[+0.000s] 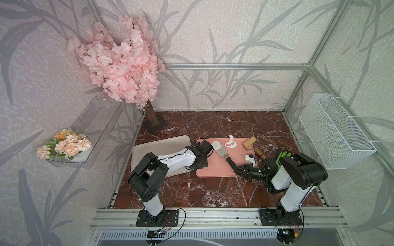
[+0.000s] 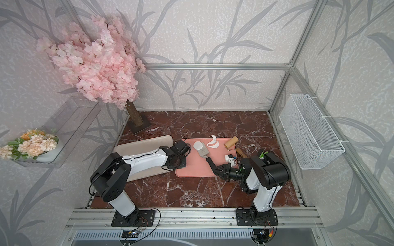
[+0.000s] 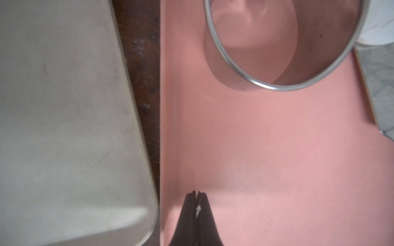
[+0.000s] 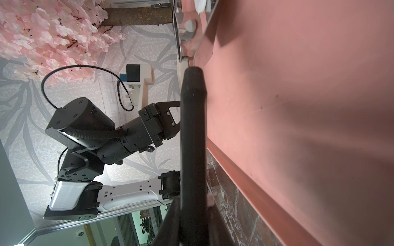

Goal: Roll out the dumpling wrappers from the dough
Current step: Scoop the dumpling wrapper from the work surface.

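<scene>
In both top views we see the left arm (image 1: 177,158) reaching low from its base across the beige tray (image 1: 162,144). Its wrist bends down over the left edge of the pink tray (image 1: 213,168), and the wrist hides its tool there. The right arm (image 1: 283,176) folds at the elbow and lies low over the pink tray's near right corner. The right gripper (image 1: 235,169) is clamped on the near end of the metal scraper (image 1: 221,150). The dumpling wrapper (image 1: 215,145), a round white disc, lies on the pink tray and meets the scraper's far end. Just beside it, toward the far edge, sits the ragged dough scrap (image 1: 232,146). The wooden roller (image 1: 249,142) rests at the far right corner. On the left wall a clear bin (image 1: 96,119) holds peach flowers (image 1: 68,144), and a white wire basket (image 1: 334,132) hangs on the right wall. In the left wrist view the left gripper (image 3: 196,192) has its tips pressed together, a white fleck stuck on the seam. It sits over the pink tray, beside the beige tray (image 3: 64,106). The metal ring (image 3: 277,87) is ahead with pink showing through it, and the wrapper (image 3: 375,27) peeks past its rim. In the right wrist view the scraper's black handle (image 4: 193,117) runs along the pink tray (image 4: 298,106), and the scraper's thin edge (image 4: 200,42) rises from its tip.
</scene>
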`<control>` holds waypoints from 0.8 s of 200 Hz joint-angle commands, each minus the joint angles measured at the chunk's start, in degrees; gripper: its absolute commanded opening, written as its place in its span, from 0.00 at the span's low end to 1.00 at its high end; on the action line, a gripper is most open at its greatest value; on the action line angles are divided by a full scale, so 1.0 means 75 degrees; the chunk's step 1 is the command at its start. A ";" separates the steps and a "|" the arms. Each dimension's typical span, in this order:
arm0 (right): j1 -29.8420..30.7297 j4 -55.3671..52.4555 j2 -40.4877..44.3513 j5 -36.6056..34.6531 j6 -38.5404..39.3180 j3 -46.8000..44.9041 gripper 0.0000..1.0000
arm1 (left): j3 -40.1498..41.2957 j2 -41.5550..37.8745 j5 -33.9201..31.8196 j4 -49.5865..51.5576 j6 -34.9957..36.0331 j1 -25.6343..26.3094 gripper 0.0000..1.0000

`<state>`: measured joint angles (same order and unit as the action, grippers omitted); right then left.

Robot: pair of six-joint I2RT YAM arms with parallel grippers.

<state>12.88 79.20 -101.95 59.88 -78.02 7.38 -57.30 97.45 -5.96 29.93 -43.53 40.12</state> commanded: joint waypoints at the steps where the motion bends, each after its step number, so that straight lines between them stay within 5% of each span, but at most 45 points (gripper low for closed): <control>1: -0.0054 0.0104 0.0256 0.0046 0.0013 -0.0023 0.00 | -0.0267 -0.0138 -0.0237 0.0285 -0.0020 -0.0008 0.00; 160: -0.0116 0.0117 0.2015 -0.0003 -0.1024 0.0248 0.00 | -0.0297 -0.0946 -0.0495 0.0583 -0.0151 -0.0276 0.00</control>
<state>12.32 77.43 -89.49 59.81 -83.96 7.46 -58.15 93.62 -7.81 32.12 -43.86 38.96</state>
